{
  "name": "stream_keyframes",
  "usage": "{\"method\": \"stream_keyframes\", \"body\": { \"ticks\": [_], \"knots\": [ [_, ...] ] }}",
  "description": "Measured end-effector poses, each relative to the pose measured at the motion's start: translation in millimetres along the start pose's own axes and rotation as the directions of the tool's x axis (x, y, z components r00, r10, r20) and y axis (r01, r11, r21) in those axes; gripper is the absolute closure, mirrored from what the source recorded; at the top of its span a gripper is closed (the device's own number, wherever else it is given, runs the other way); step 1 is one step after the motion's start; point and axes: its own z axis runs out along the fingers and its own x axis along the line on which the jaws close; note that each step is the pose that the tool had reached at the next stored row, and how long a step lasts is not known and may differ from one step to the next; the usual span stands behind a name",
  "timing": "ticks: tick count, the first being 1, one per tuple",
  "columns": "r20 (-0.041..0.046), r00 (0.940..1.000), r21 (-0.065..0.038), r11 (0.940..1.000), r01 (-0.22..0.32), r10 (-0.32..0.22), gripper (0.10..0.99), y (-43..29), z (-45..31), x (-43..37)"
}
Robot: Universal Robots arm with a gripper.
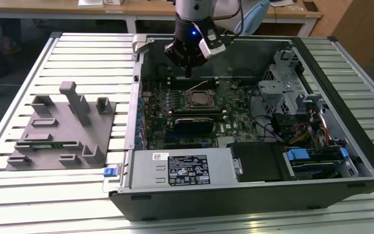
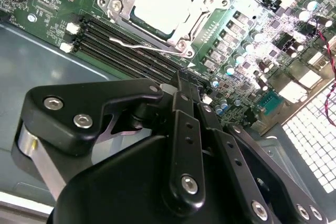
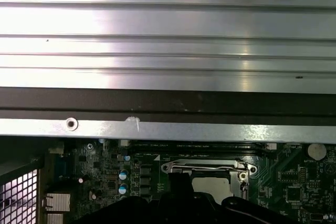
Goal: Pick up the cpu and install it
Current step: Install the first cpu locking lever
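The end effector, fingers pressed together and holding nothing, hangs above the motherboard. The cpu lies seated in its socket frame.

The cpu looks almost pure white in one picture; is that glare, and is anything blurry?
Yes: in the second wrist view the cpu is washed out by glare, while the black claw up close looks sharp. In the first wrist view the ribbed metal table shines brightly. The exterior view is evenly lit.
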Motion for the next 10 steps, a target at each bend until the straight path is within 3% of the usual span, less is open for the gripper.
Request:
{"method": "stream_keyframes", "body": {
  "ticks": [6,10],
  "knots": [
    [0.0000,1.0000,-0.004,1.0000,0.000,0.000,0.980,-0.1,0.0,-0.1],
    [0.0000,1.0000,-0.028,0.9996,0.000,0.000,0.980,-1.6,0.2,-0.1]
  ]
}}
